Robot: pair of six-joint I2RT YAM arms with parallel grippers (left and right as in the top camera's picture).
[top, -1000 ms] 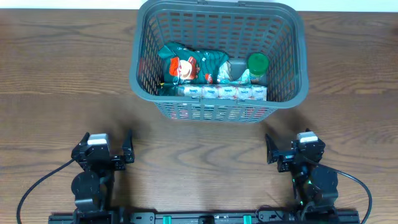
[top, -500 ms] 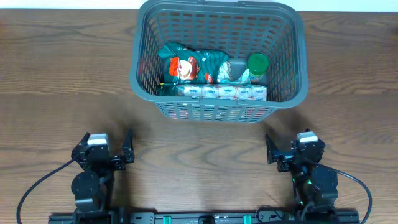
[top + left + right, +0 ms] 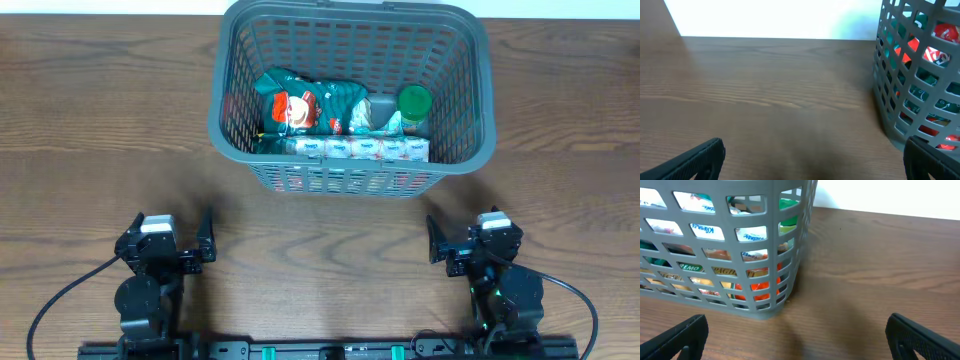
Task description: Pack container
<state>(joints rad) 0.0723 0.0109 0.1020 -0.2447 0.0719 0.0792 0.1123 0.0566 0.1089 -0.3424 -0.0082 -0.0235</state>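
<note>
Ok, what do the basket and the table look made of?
Basket: likely moulded plastic, matt grey, given its slotted lattice walls and thick rim. Table: wood or wood-look laminate, brown, low sheen, with grain lines; which one is unclear.

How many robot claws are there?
2. The left gripper sits at the front left of the brown wooden table, the right gripper at the front right. Both are open and empty, short of the large dark grey slotted plastic basket. None looks hidden.

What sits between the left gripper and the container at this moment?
Nothing but bare table lies between the left gripper and the container. This shows in both the overhead and left wrist views.
</note>
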